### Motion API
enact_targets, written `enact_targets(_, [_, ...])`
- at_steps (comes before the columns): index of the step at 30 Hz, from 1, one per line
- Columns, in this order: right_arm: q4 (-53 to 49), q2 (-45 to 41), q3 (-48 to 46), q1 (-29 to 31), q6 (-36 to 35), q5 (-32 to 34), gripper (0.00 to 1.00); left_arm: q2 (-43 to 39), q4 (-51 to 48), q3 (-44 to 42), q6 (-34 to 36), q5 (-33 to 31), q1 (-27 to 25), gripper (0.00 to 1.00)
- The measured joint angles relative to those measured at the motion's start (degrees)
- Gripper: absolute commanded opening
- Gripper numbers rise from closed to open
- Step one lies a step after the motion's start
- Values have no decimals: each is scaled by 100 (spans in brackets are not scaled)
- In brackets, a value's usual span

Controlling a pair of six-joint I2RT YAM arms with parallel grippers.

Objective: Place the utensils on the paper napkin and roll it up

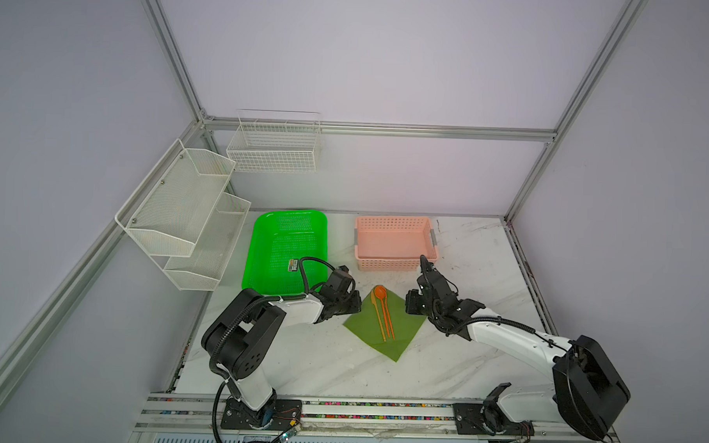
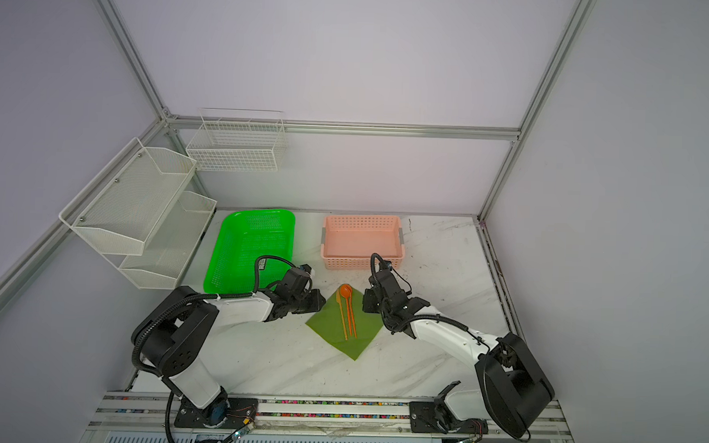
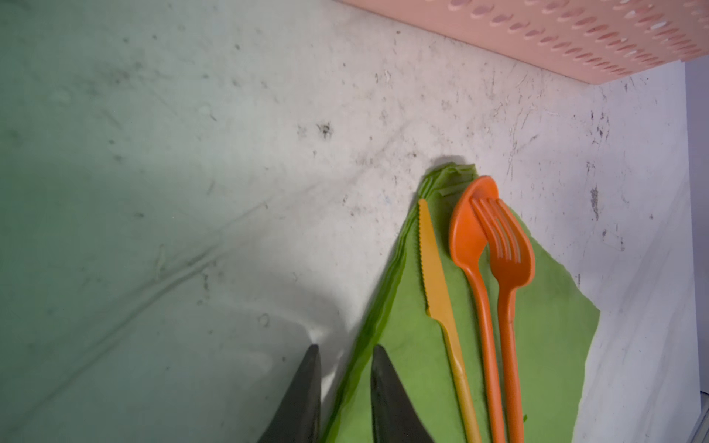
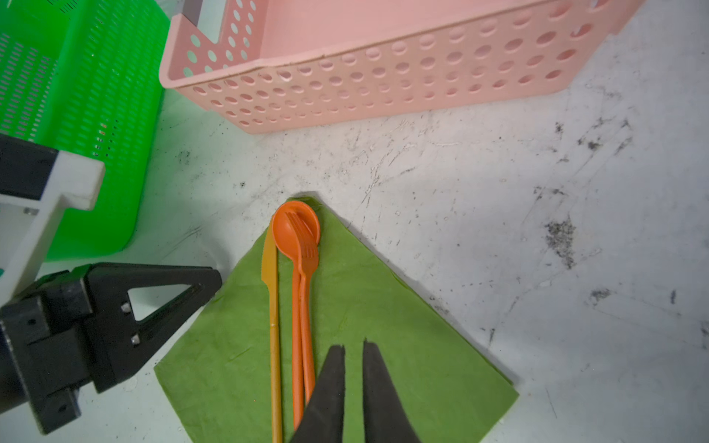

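Observation:
The olive-green paper napkin (image 1: 365,328) (image 2: 329,327) lies flat like a diamond on the marble table. The orange utensils rest side by side along its middle: the knife (image 3: 437,280), the spoon (image 3: 466,237) and the fork (image 3: 506,245), whose tines lie in the spoon's bowl. My left gripper (image 3: 345,347) (image 1: 358,306) is low at the napkin's left edge. It is open a little, and that edge runs between its fingers. My right gripper (image 4: 353,345) (image 1: 408,305) hovers over the napkin just right of the handles. It is shut to a thin slit and holds nothing.
A bright green perforated tray (image 1: 287,244) stands at the back left. A pink basket (image 1: 394,242) stands behind the napkin. White wire shelves (image 1: 183,212) and a wire basket (image 1: 274,146) hang on the left and back walls.

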Motion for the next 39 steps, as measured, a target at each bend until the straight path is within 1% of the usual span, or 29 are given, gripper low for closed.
enact_targets(3, [15,4,0,0,-212,-120,23,61,-146,133,118,42,111,24])
enact_targets(7, [33,-212,-109,85,-514,-260,41,52,-461,308,245,57,271,24])
enact_targets(10, [-48,-702,-254,345,-710,-216,48,-125,-662,385,315,52,306,27])
enact_targets(12, [-103,-979,-264,490,-719,-184,48,-415,-791,385,431,-44,203,30])
enact_targets(14, [-151,-1113,-240,549,-581,-109,49,-807,-894,385,647,-337,-92,38])
enact_targets(15, [-205,-1117,-221,546,-492,-33,53,-1036,-916,385,807,-485,-345,46])
enact_targets(16, [-254,-1093,-212,544,-391,35,54,-1250,-916,385,944,-588,-619,52])
enact_targets(18, [-393,-1043,-199,485,-197,140,56,-1650,-929,385,1276,-780,-1209,62])
enact_targets(19, [-470,-1040,-197,437,-90,175,59,-1853,-938,385,1512,-876,-1554,65])
enact_targets(21, [-651,-1084,-140,232,61,258,64,-2118,-957,382,1860,-1049,-2083,68])
enact_targets(23, [-811,-1156,-2,-192,142,275,65,-2293,-1021,365,2221,-1241,-2568,68])
enact_targets(25, [-914,-1196,245,-918,155,201,65,-2350,-1084,341,2553,-1447,-3027,68])
enact_targets(27, [-960,-1161,535,-1663,133,61,65,-2319,-1143,286,2798,-1565,-3368,68])
enact_targets(29, [-975,-1080,798,-2229,109,-17,65,-2205,-1268,278,2944,-1652,-3591,68])
enact_targets(30, [-981,-1027,914,-2422,101,-61,65,-2109,-1303,278,3021,-1733,-3687,68])
enact_targets(34, [-981,-855,1106,-2673,74,-271,65,-1517,-1550,289,3241,-2107,-4074,68])
enact_targets(39, [-975,-765,1051,-2732,66,-562,65,-820,-1967,289,3407,-2463,-4389,65])
